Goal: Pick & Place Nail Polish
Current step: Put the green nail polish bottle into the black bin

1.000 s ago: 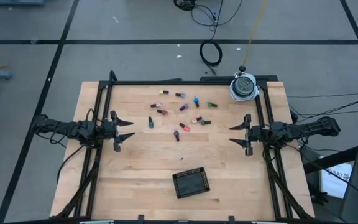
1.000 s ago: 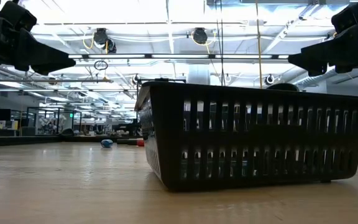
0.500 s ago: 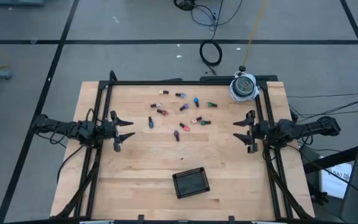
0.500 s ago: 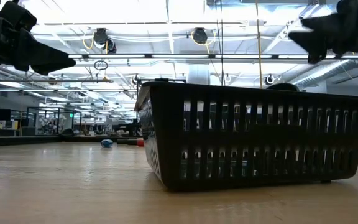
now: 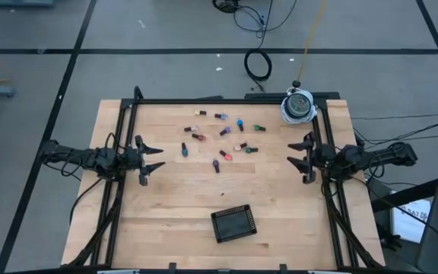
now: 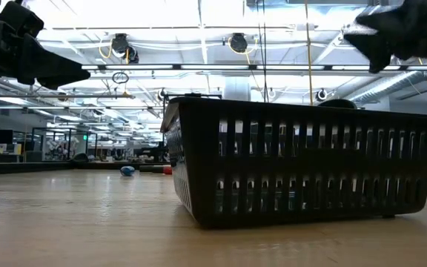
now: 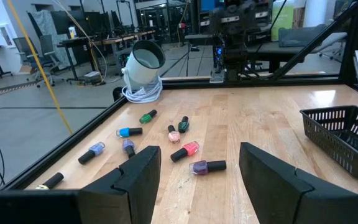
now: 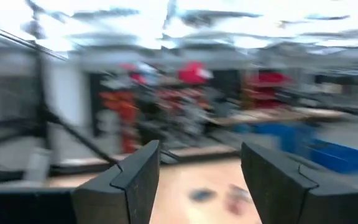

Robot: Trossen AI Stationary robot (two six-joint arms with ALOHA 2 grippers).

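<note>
Several tiny nail polish bottles lie on their sides on the wooden table's far middle; the left wrist view shows a purple one, a red one and a blue one. My left gripper hovers level at the table's left side, open and holding nothing, its fingers pointing toward the bottles. My right gripper hangs open and holding nothing at the right side, tipped upward, high in the low view. Neither gripper is near a bottle.
A black slotted basket stands on the near middle of the table and fills the low view. A white round object with a coiled cord sits at the far right corner. A black frame runs along the table's edges.
My right gripper has risen a little and tipped its fingers upward, drawing slightly back toward the table's right edge; its wrist has rolled somewhat. It stays open. The bottles and basket lie as before.
</note>
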